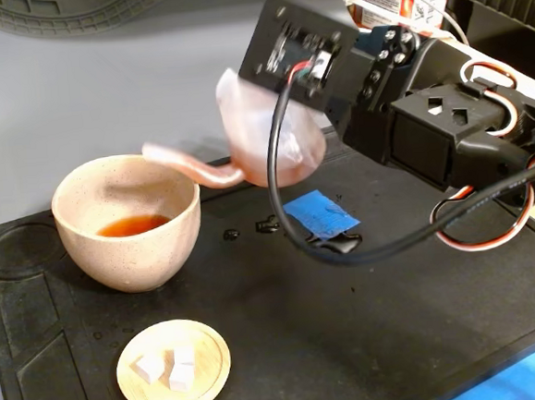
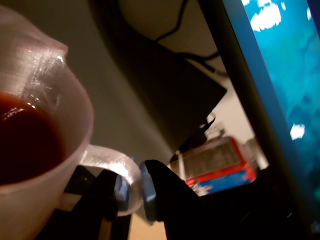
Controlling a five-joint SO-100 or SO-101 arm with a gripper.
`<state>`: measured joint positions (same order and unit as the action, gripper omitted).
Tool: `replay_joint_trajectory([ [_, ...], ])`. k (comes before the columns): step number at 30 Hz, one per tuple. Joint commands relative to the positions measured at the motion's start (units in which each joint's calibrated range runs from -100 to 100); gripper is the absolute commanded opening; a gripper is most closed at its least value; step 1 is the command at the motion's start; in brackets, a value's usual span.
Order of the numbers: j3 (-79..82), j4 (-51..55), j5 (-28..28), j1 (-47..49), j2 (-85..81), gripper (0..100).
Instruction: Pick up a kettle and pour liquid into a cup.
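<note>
Black mat (image 1: 287,328): fixed view, the cup and saucer are borne on it. Cup (image 1: 127,222): at 9 o'clock, liquid (image 1: 133,225) is pooled inside. Kettle (image 1: 267,130): held aloft, tilted, spout over the cup rim. Gripper (image 2: 134,190): pinched on the kettle's loop handle. Wooden saucer (image 1: 174,369): at 7 o'clock, white cubes (image 1: 167,365) are carried.

A: Where does your arm (image 1: 448,139) stand in the fixed view?
B: It reaches in from the right, raised above the tabletop, wrist rolled leftward.
A: And your tool (image 2: 134,189)?
B: In the wrist view, its blue-padded jaws pinch the kettle (image 2: 45,150) handle.
</note>
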<state>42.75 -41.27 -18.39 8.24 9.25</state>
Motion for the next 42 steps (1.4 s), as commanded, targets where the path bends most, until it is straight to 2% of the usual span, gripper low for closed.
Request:
replay_joint_trajectory([
  [1,-2.64,0.15,-6.25,-1.58,-2.76,1],
  [3,-2.64,0.15,-9.03,-1.66,-2.76,1],
  [8,-0.19,-0.71,-20.16,-1.73,-3.44,1],
  [13,1.9,-0.88,-22.89,-1.35,-5.83,1],
  [18,24.59,-0.8,-26.04,-4.4,-26.14,1],
  [21,35.38,-0.71,-26.14,-7.06,-34.76,1],
  [25,39.74,0.15,-25.67,-6.83,-36.55,1],
  [31,33.75,-0.97,-23.78,-6.6,-23.67,1],
  [36,28.22,-12.12,-21.0,-6.68,-9.76,1],
  [38,22.77,-20.34,-19.32,-6.53,0.82,1],
  [42,17.42,-20.6,-14.6,-7.67,3.55,1],
])
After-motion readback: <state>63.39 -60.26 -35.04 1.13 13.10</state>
